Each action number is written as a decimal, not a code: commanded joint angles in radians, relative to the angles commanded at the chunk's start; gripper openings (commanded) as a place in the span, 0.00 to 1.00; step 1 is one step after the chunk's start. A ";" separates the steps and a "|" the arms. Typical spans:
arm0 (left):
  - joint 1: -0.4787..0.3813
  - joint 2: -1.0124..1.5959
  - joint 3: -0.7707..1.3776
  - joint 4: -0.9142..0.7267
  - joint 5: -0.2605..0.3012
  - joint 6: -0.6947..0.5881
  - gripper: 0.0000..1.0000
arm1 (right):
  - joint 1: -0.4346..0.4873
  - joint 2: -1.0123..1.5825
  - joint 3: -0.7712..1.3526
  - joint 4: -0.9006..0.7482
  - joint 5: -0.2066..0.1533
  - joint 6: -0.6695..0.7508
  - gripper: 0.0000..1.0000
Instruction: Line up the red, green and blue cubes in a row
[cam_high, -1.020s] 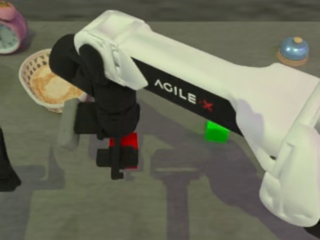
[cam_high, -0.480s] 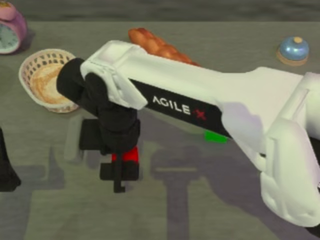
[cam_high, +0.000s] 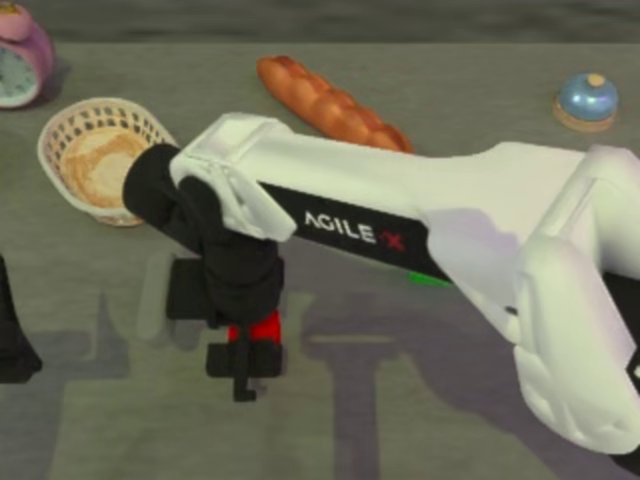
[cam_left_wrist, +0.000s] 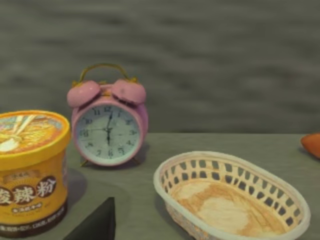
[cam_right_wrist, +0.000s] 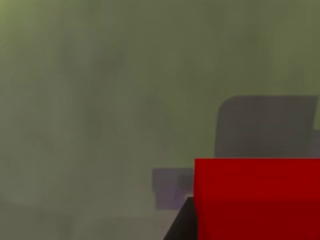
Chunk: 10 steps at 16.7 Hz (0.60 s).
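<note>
Top view: right gripper (cam_high: 243, 352) clamped on red cube (cam_high: 257, 327), left of centre, near side. Green cube (cam_high: 428, 279) almost hidden under the arm; lowering blind risks misalignment. Blue cube unseen.

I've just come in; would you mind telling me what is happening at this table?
The right gripper holds the red cube between its fingers over the table's left-centre. The green cube shows only as a sliver under that arm; no blue cube is visible. The left arm sits parked at the left edge.
</note>
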 joint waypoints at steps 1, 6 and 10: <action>0.000 0.000 0.000 0.000 0.000 0.000 1.00 | 0.000 0.000 0.000 0.000 0.000 0.000 0.15; 0.000 0.000 0.000 0.000 0.000 0.000 1.00 | 0.000 0.000 0.000 0.000 0.000 0.000 0.53; 0.000 0.000 0.000 0.000 0.000 0.000 1.00 | 0.000 0.000 0.000 0.000 0.000 0.000 0.83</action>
